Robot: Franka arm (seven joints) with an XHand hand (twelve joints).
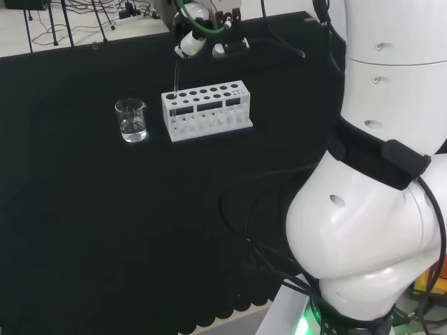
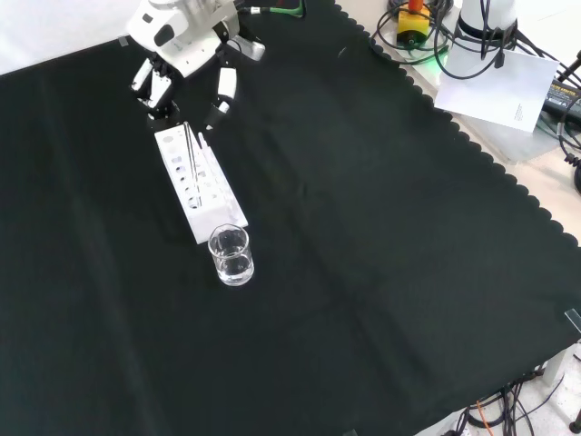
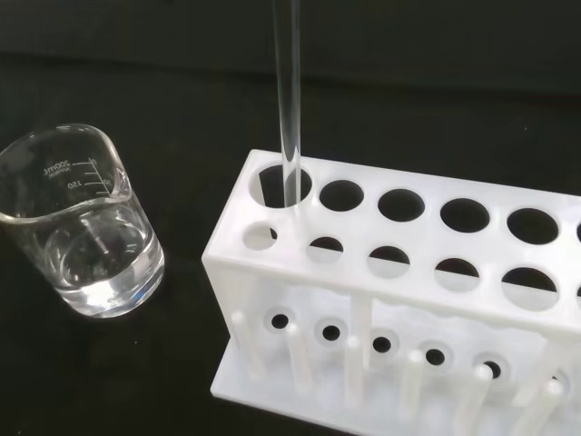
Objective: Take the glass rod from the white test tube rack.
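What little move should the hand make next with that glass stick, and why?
Probably move the open fingers to the rod and close on it, then lift straight up. The glass rod stands upright with its lower end inside the corner hole of the white rack, and the hand is at its top above the rack, so a vertical pull should clear the hole without tipping the rack.

Clear glass beaker [image 1: 131, 120] on black cloth [image 1: 105, 230].
Standing upright, holding a little clear liquid at the bottom, with printed markings on its wall and a pouring lip. Beyond the cloth's scalloped edge from the beaker in the front view: white paper sheet [image 2: 495, 86], tangled cables [image 2: 427, 36].
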